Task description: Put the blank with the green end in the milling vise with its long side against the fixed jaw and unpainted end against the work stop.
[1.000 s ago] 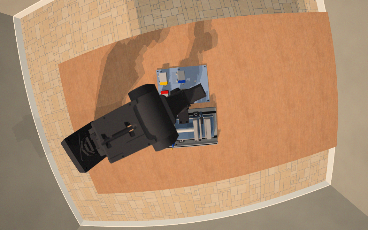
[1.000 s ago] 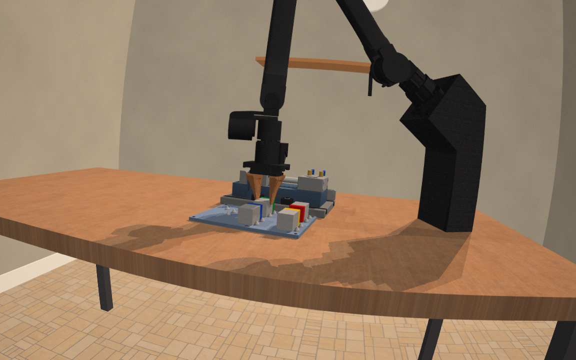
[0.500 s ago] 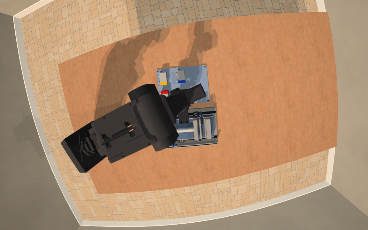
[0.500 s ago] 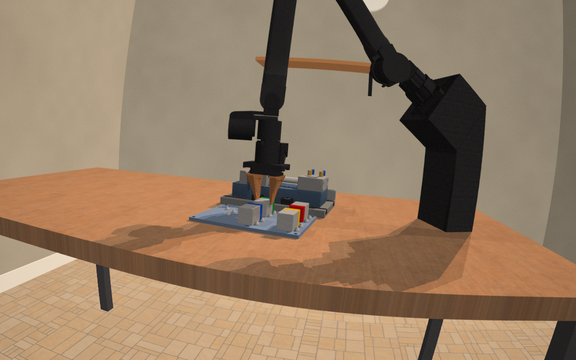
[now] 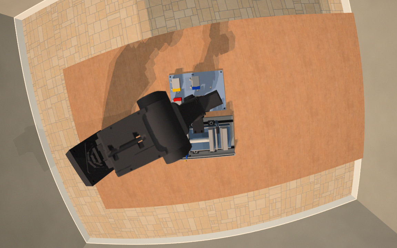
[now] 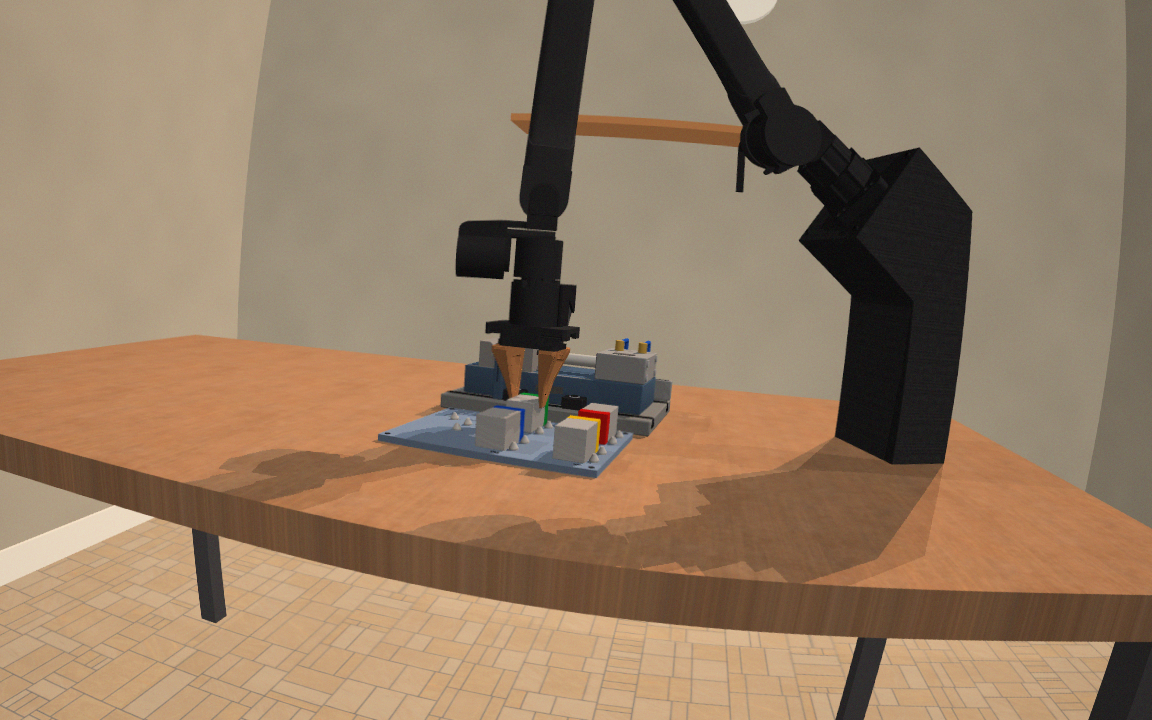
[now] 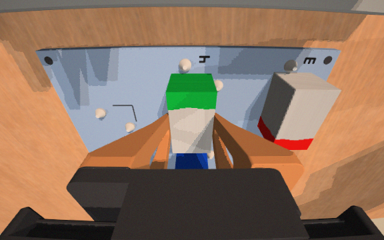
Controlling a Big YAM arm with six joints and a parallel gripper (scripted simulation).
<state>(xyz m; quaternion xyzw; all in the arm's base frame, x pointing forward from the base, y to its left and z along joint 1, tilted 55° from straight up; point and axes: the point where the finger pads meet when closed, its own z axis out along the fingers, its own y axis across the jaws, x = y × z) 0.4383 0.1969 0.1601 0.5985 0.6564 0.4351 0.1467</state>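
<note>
Wrist view: jaws clamped on the plain grey flanks of the green-ended blank (image 7: 191, 110), over the blue plate (image 7: 112, 83) beside its locating pins; red-ended blank (image 7: 295, 107) just to one side.
Exterior view: gripper (image 6: 527, 394) low over the plate, milling vise (image 6: 625, 380) right behind.
Top view: arm hiding the grasp; yellow-ended blank (image 5: 175, 84) and blue-ended blank (image 5: 195, 82) apart on the blue plate.
Likely risks: clipping a pin or neighbour on lift-off, twisting the blank; carrying it into the vise with green toward the stop.
</note>
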